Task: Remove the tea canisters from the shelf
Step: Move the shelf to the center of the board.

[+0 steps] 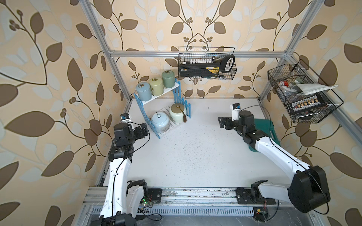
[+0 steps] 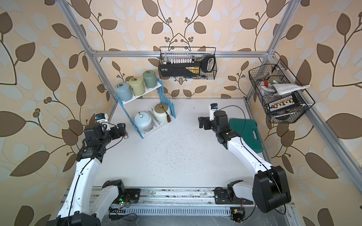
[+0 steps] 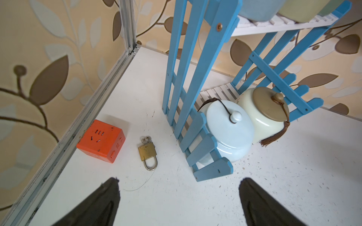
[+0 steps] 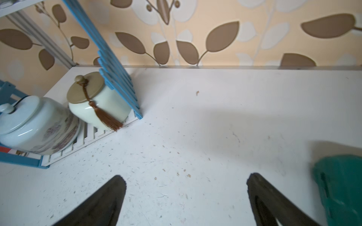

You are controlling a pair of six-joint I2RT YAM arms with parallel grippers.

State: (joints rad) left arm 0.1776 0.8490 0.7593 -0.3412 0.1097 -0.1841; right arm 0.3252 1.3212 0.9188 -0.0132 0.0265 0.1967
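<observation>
Upright on shelf [image 1: 146,115] lower tier: pale blue tea canister [image 1: 160,121], cream canister [image 1: 177,115] beside; three slim canisters [image 1: 156,86] above. Lies ahead of left end effector [image 3: 180,179], past the side panel. Right end effector [image 1: 222,121] farther. Both spread wide, empty.

Blue-sided white-slatted shelf [image 1: 183,103], blue-grey canister [image 1: 144,91], yellow-green canister [image 1: 156,86], sage canister [image 1: 168,79], pale blue jar [image 1: 160,121], brown-lidded cream jar [image 1: 176,115], brown-leaf wallpaper [image 1: 58,82]

The shelf [image 1: 177,92] stands at the far left corner of the table [image 1: 195,160]. Top board: blue-grey canister [image 1: 144,91], yellow-green canister [image 1: 156,86], sage canister [image 1: 168,79], all upright. Bottom board: pale blue jar [image 1: 160,120], cream tasselled jar [image 1: 177,113].
</observation>
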